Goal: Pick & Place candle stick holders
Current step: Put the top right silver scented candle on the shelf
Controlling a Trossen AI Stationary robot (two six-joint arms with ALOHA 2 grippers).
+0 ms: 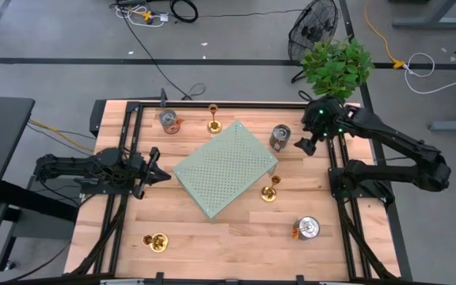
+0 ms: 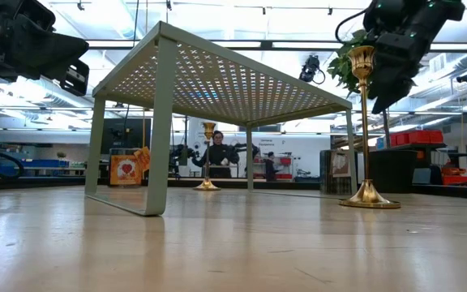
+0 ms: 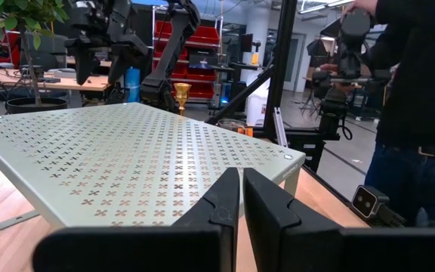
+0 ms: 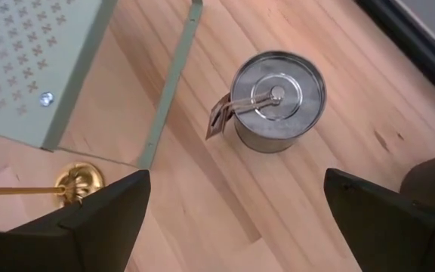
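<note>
Three gold candle stick holders show in the high view. One stands at the far side, one stands on its round base just right of the green perforated rack, and one is at the near left. My right gripper is open and raised above the table beside a silver can; it holds nothing. The right-hand holder also shows in the right wrist view and the low view. My left gripper is shut and empty, left of the rack.
Three silver cans stand on the table: far left, far right, near right. The rack stands on its legs in the middle. A potted plant is at the far right corner. A person stands beyond the table.
</note>
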